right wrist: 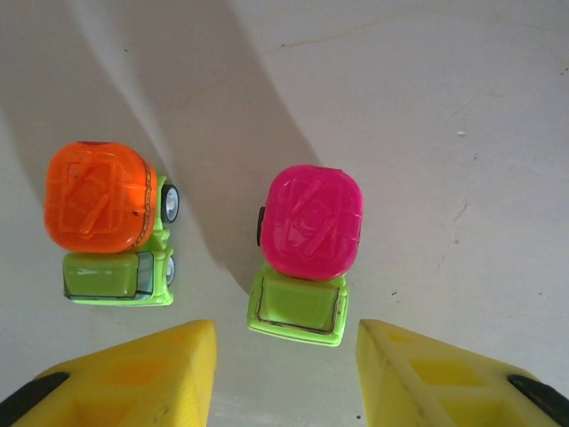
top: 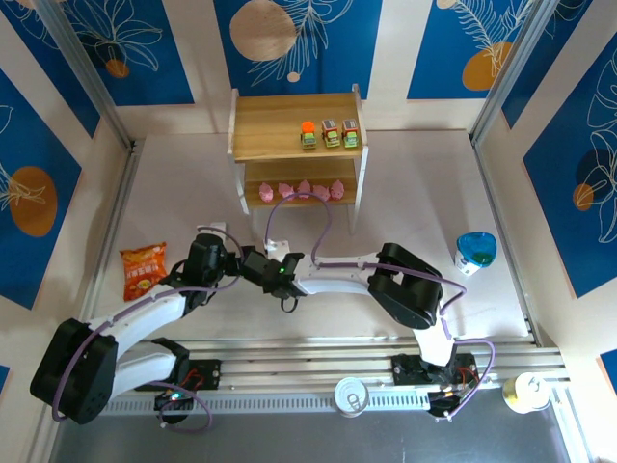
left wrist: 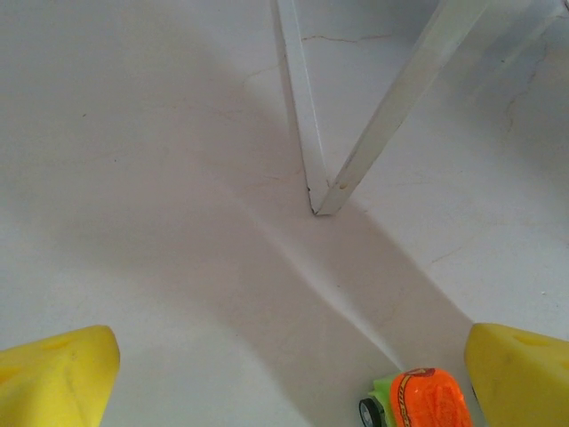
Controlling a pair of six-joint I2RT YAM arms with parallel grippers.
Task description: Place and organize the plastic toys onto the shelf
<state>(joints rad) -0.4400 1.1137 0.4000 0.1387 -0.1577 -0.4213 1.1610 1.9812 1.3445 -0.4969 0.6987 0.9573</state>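
The shelf [top: 294, 145] stands at the back with three green cars [top: 330, 134] on its top board and several pink figures [top: 302, 189] on the lower board. Two more green cars rest on the table: a magenta-topped car [right wrist: 308, 245] and an orange-topped car [right wrist: 108, 222] to its left. My right gripper [right wrist: 284, 378] is open, its yellow fingers just short of the magenta-topped car, touching nothing. My left gripper [left wrist: 289, 391] stands wide open, the orange-topped car [left wrist: 416, 400] close to its right finger [left wrist: 520, 374]. In the top view both grippers, left [top: 224, 258] and right [top: 258, 265], meet in front of the shelf.
A white shelf leg [left wrist: 307, 133] stands just ahead of the left gripper. An orange snack bag [top: 143, 270] lies at the left and a blue bowl [top: 475, 249] at the right. Two round tins [top: 352, 395] [top: 525, 391] sit near the front rail.
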